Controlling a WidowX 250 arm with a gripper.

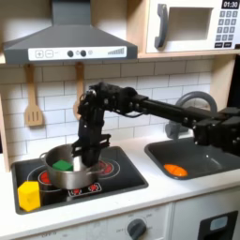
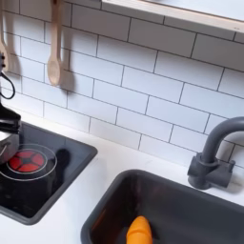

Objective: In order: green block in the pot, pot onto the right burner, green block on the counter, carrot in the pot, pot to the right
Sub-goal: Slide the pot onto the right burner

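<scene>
1. The pot sits between the burners in the first exterior view, the green block inside it.
2. My gripper works at its rim; the jaws are closed on it. I should push low and evenly.
3. The carrot waits in the sink.

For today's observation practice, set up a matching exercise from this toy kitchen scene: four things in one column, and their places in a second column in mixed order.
Things:
1. green block
2. carrot
3. yellow block
4. pot

Places:
A. in the sink
B. on the stovetop
C. inside the pot
D. at the stovetop's front corner, on the first exterior view's left

Pairs: 1-C, 2-A, 3-D, 4-B
</scene>
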